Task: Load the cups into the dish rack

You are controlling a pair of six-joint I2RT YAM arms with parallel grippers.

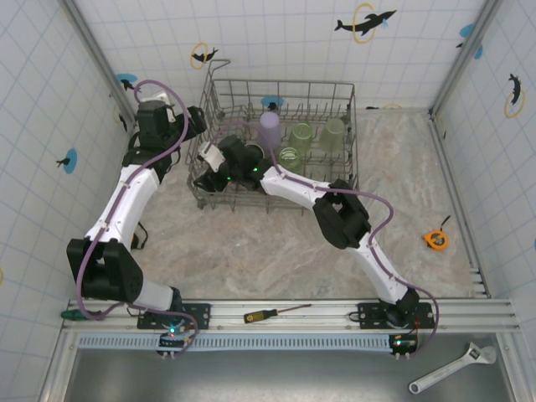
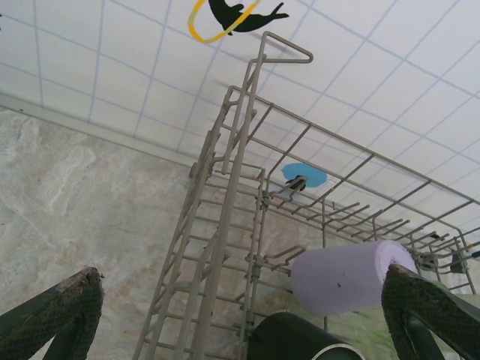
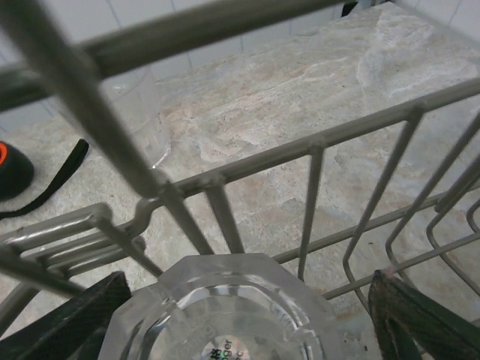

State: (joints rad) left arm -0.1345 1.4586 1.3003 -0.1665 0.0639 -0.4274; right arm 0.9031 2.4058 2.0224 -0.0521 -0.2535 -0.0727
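Cups sitting inside the dish rack, toward 12 o'clock on the table.
Right gripper is hovering in the rack's 8 o'clock corner, jaws spread either side of a clear glass. Left gripper is hanging at the rack's 10 o'clock edge, jaws wide apart. Lavender cup and green tumblers are standing toward 12 and 1 o'clock.

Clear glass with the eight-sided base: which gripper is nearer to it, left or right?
Right. The right gripper flanks the clear eight-sided glass with its fingers; the left gripper hangs apart, at the left end of the grey wire dish rack.
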